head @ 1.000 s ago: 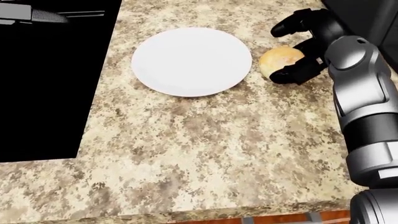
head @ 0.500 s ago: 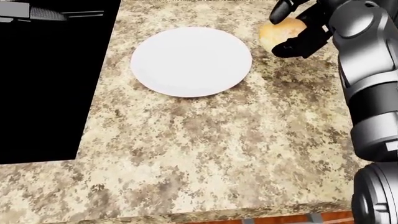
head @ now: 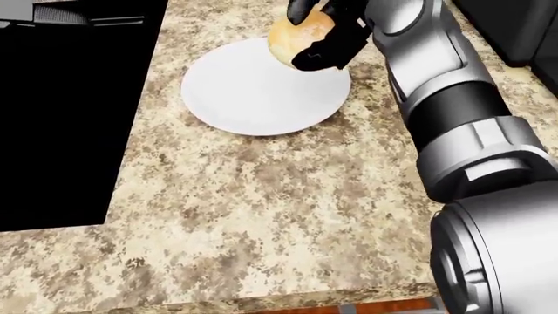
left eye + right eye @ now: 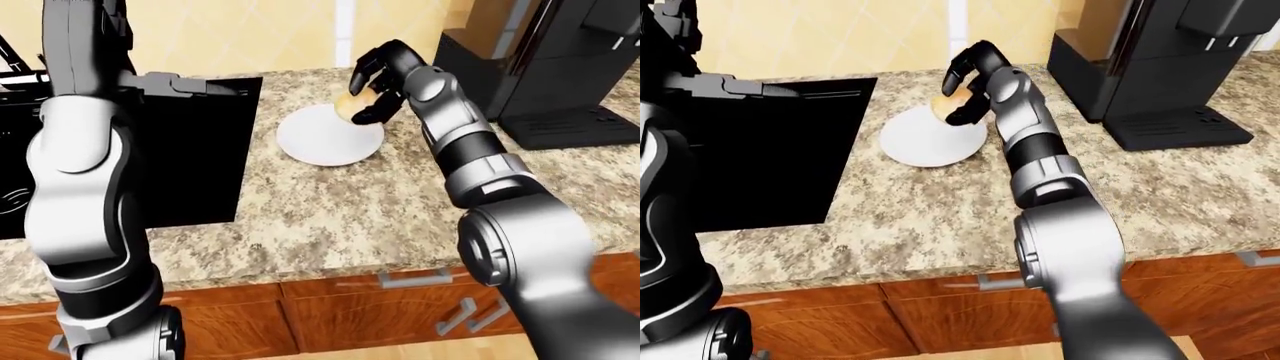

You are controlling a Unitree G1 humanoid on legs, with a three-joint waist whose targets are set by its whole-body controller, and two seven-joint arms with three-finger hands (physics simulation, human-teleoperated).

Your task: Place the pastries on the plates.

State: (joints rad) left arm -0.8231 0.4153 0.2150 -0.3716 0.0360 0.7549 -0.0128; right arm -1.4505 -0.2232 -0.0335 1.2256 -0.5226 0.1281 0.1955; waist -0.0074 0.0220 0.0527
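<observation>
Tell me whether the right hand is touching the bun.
Touching. The head view shows the right hand's black fingers closed round the bun, held over the white plate's rim.

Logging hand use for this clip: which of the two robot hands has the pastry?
The right robot hand, its black fingers closed round the bun over the white plate. The left arm stands raised beside the stovetop, its hand out of view.

Tabletop (image 3: 288,216): speckled granite-look stone in beige and brown, smooth, low sheen. Plate (image 3: 244,98): plain white, smooth, matt ceramic look. Pastry (image 3: 295,38): golden-brown crust, matt, slightly uneven. Right hand (image 3: 324,34): fingers (image 3: 318,59) of matt black plastic; the forearm above has a satin grey metallic finish with soft highlights. Stovetop (image 4: 190,150): flat black, non-reflective. Coffee machine (image 4: 1160,67): dark plastic, semi-gloss. Cabinet fronts (image 4: 370,315): reddish-brown wood, polished, with brushed-metal handles (image 4: 410,280).
</observation>
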